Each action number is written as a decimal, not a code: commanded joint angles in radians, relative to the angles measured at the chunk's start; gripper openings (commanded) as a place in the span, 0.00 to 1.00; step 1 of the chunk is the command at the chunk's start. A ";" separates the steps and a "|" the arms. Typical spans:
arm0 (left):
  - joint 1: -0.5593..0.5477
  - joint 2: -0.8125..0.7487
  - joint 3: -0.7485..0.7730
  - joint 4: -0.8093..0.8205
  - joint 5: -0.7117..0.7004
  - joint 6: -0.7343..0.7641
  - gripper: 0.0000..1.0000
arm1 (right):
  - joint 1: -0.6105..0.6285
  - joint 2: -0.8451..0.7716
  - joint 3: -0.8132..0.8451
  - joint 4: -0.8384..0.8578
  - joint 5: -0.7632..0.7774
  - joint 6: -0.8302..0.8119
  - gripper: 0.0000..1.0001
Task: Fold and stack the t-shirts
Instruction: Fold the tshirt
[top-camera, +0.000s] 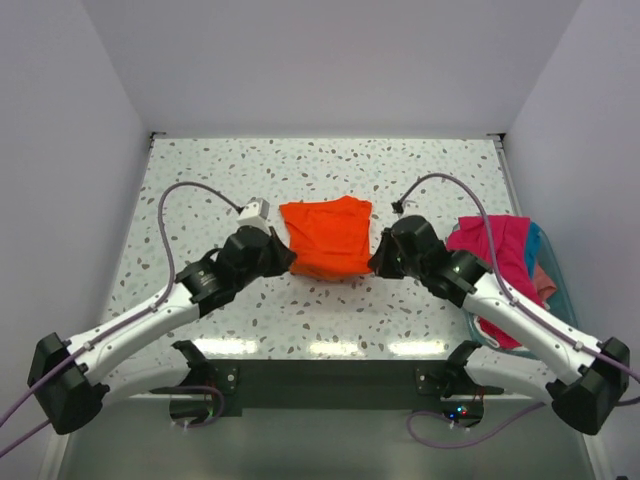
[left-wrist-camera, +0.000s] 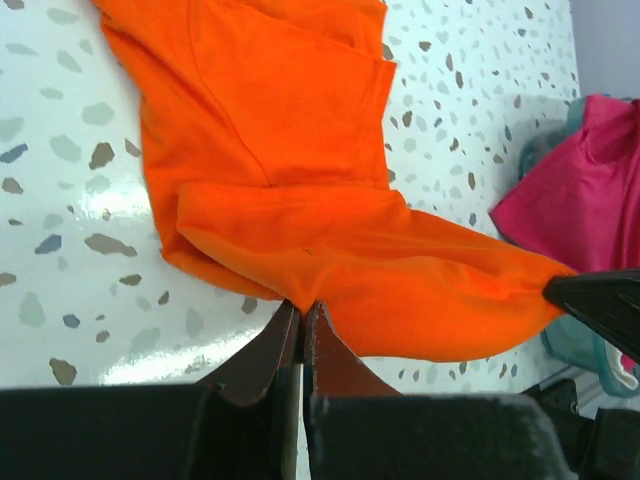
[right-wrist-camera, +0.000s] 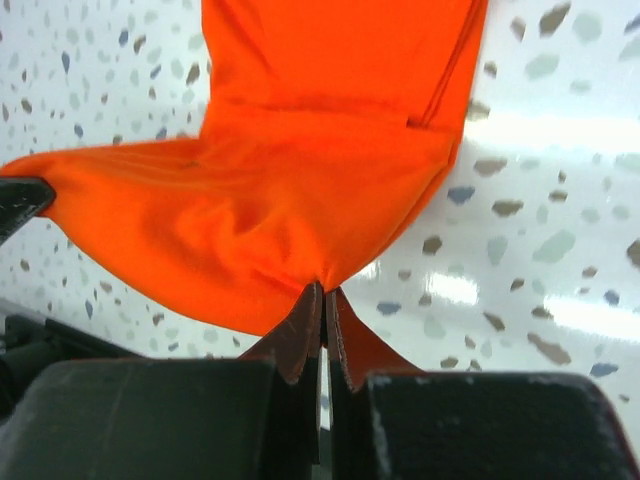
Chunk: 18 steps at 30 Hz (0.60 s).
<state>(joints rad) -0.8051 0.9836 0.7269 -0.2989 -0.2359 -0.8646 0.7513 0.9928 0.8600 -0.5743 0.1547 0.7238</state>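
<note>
A bright orange t-shirt lies partly folded in the middle of the speckled table. My left gripper is shut on its near left corner, the fingertips pinching the cloth. My right gripper is shut on the near right corner. The near edge of the orange t-shirt stretches lifted between the two grippers. A magenta-pink t-shirt hangs bunched over the teal bin at the right, with a paler pink one beside it.
The teal bin stands at the table's right edge, close behind my right arm. White walls close the table at the back and both sides. The left arm's purple cable loops over the left part of the table.
</note>
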 joint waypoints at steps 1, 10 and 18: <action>0.107 0.079 0.081 0.085 0.049 0.088 0.00 | -0.056 0.132 0.158 0.005 0.039 -0.110 0.00; 0.319 0.424 0.339 0.181 0.174 0.156 0.00 | -0.282 0.517 0.520 0.050 -0.145 -0.179 0.00; 0.483 0.866 0.603 0.283 0.332 0.217 0.35 | -0.438 1.014 0.896 0.056 -0.237 -0.182 0.24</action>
<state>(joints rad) -0.3759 1.7439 1.2396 -0.1078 0.0063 -0.6983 0.3637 1.8771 1.6157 -0.5228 -0.0299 0.5663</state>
